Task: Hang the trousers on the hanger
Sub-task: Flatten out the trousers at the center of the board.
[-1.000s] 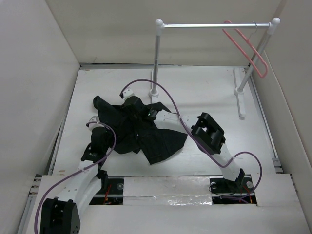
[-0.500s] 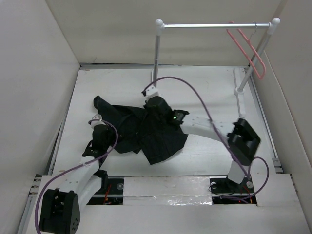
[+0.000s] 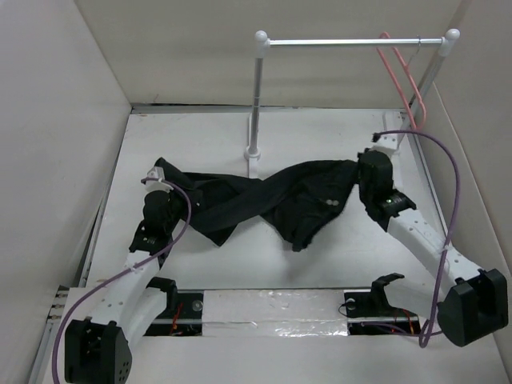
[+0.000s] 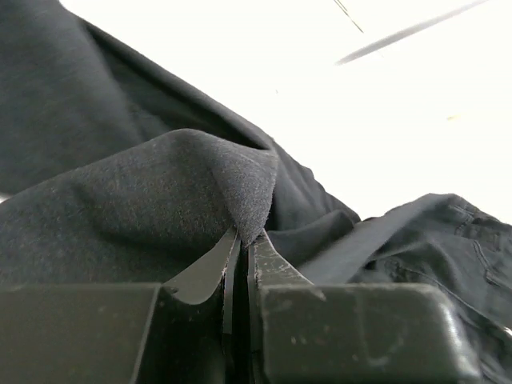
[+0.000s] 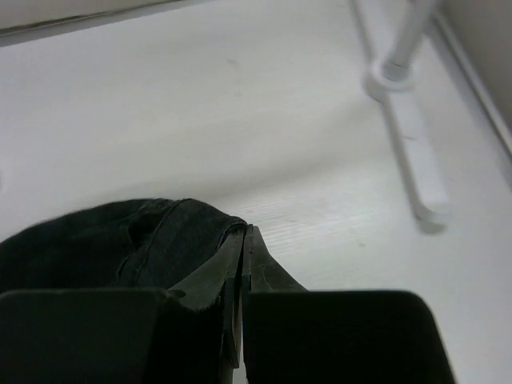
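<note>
Trousers (image 3: 264,202) pulled rightward, stretched out | both jaws clamped on cloth

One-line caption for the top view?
Left gripper and right gripper hold the trousers stretched between them; hanger hangs on the rail.

A robot lab cell: white panels (image 3: 56,160) box in a table (image 3: 320,144) carrying a cabled left arm (image 3: 128,280), right arm (image 3: 424,240) and small rail (image 3: 352,41).

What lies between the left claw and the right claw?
The trousers, spread from the left claw to the right claw, each shut on the cloth; the top external view shows it.
</note>
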Controlling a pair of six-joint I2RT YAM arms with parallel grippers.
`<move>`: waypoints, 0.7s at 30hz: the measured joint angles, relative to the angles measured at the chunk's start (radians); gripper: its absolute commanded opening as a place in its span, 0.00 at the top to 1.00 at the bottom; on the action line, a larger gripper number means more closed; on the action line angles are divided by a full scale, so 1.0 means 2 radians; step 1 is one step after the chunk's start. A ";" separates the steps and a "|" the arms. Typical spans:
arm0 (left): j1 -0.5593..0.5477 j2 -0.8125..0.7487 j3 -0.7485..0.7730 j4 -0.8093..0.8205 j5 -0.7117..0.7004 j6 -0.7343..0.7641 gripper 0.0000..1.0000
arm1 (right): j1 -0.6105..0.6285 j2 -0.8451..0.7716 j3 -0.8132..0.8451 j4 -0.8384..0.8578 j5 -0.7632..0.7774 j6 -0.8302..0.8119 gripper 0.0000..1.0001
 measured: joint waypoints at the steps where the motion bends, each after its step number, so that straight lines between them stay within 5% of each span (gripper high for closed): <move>1: 0.000 0.012 0.006 0.007 0.011 0.000 1.00 | -0.030 0.000 -0.004 -0.005 0.001 0.006 1.00; 5: 0.000 0.049 0.022 0.026 0.048 0.000 1.00 | -0.148 -0.003 -0.023 -0.008 -0.008 0.042 0.99; 9: -0.002 0.064 0.022 0.040 0.075 -0.002 1.00 | -0.251 -0.005 -0.033 0.001 -0.053 0.078 0.50; 12: -0.003 0.065 0.022 0.042 0.080 -0.003 1.00 | -0.278 0.000 -0.019 0.009 -0.092 0.096 0.30; 15: -0.003 0.070 0.023 0.051 0.082 -0.006 0.93 | -0.263 0.007 0.006 0.016 -0.124 0.099 0.24; 16: -0.003 0.076 0.025 0.054 0.084 -0.006 0.72 | -0.245 0.002 0.006 0.023 -0.129 0.098 0.25; 17: -0.003 0.084 0.029 0.057 0.088 -0.005 0.61 | -0.224 -0.005 0.003 0.028 -0.138 0.097 0.30; 18: -0.003 0.093 0.033 0.060 0.092 -0.003 0.52 | -0.200 -0.014 -0.002 0.035 -0.148 0.094 0.56; 19: -0.003 0.103 0.038 0.065 0.095 -0.005 0.41 | -0.172 -0.025 -0.011 0.045 -0.159 0.090 0.69; 21: -0.003 0.119 0.048 0.069 0.100 -0.003 0.39 | -0.107 -0.046 -0.036 0.068 -0.184 0.081 0.99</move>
